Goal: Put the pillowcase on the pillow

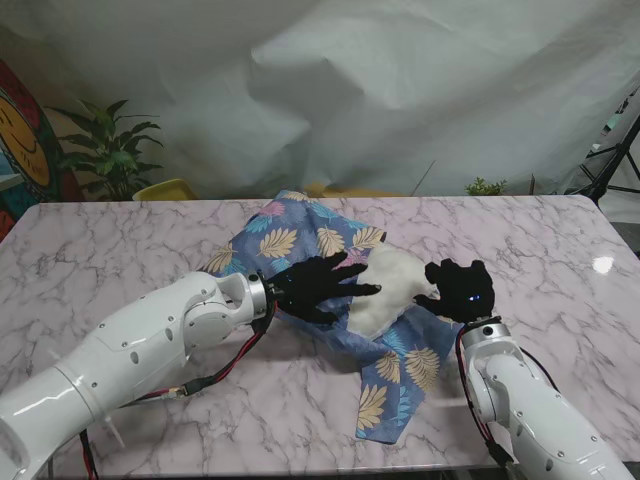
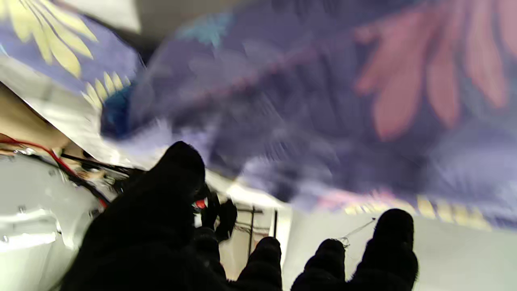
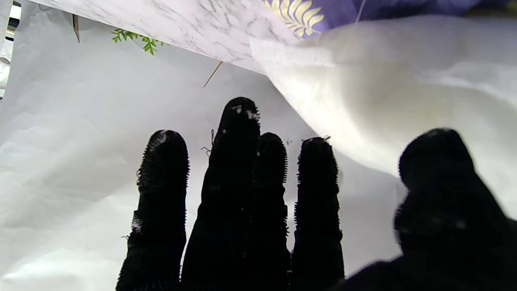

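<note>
Pillowcase half covers the pillow; left robot hand lies spread on it.

Bright even light, glare spot on table, left wrist view motion-blurred.

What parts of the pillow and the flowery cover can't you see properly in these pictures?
- Stand view: much of the pillow is hidden under the pillowcase and the left hand, so how far in it sits is unclear.
- Stand view: the pillowcase's opening cannot be made out among the folds.
- Left wrist view: the cloth is blurred; whether the fingers grip it is unclear.
- Right wrist view: the pillow is cut off by the edge; the right hand shows only its fingers.
</note>
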Available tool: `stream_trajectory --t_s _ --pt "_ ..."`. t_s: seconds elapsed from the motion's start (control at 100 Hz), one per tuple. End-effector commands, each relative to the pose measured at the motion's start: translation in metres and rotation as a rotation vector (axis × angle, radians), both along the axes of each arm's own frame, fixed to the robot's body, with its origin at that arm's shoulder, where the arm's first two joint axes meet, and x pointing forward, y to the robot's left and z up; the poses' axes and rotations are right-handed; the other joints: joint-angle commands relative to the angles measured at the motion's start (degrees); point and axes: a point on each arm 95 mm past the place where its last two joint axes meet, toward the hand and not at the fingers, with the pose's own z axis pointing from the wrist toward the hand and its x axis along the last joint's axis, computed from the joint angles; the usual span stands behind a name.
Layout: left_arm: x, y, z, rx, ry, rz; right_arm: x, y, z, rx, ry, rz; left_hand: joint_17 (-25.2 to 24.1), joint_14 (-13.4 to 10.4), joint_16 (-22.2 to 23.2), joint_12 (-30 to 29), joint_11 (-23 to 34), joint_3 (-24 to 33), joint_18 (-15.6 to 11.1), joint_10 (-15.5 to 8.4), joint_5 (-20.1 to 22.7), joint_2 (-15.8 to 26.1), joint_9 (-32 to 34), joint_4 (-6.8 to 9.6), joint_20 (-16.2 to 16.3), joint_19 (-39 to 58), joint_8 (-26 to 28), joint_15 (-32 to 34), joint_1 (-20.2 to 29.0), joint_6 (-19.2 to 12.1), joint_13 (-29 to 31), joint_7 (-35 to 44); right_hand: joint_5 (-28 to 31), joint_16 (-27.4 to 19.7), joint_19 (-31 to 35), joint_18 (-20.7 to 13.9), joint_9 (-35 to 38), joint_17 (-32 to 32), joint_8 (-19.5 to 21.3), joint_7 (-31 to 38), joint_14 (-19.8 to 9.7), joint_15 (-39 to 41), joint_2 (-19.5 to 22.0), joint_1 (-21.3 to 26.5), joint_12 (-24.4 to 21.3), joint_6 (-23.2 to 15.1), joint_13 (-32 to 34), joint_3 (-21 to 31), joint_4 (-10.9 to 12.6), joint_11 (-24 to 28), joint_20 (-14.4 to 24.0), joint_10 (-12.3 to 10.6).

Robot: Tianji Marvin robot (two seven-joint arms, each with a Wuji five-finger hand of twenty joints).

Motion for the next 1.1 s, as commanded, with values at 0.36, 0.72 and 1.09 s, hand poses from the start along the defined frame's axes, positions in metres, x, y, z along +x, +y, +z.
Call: stream_trajectory --t_s 0.36,0.72,1.09 --pt "0.009 -0.002 -0.048 0.114 0.027 -0.061 -0.021 0.008 -0.003 0.015 -0.025 0.032 7.59 -17.18 27.43 -0.85 -1.43 0.69 -17.63 -3.67 -1.52 -0.57 -2.47 0.82 10.59 38.76 -0.98 42.49 9.27 -4.3 13.21 -1.18 -0.86 -0.56 -0.54 1.91 -0.87 -0.95 -1.1 -0.11 0.72 -2.31 1.73 2.52 -0.62 0.71 -0.91 -0.35 1.83 -0.97 -0.74 0.16" --pt "0.013 -0.005 -0.063 0.112 0.052 -0.062 -0.03 0.009 -0.003 0.022 -0.02 0.063 13.12 -26.36 52.93 78.89 57.96 1.88 -27.82 -12.68 5.2 -1.38 1.76 -0.44 16.67 58.72 6.58 70.75 10.54 -5.27 31.24 9.36 -0.71 -0.53 -0.51 2.09 -0.63 -0.99 -1.2 -0.14 0.78 -2.25 2.29 2.55 -0.68 0.73 -0.75 -0.55 1.85 -1.07 -0.86 0.17" --pt "0.016 -0.003 -0.07 0.079 0.054 -0.026 -0.054 0.008 -0.003 -0.006 -0.021 0.099 19.06 -29.17 53.88 76.78 59.27 5.63 -32.72 -10.36 25.83 -3.85 8.45 -6.5 15.96 62.29 28.14 75.49 -5.4 7.41 38.01 74.73 0.57 -0.18 -0.25 1.92 0.75 -0.71 -3.58 0.3 0.85 -1.67 4.47 3.8 -0.66 -0.25 -0.06 -3.45 1.63 -1.48 -0.95 -0.04"
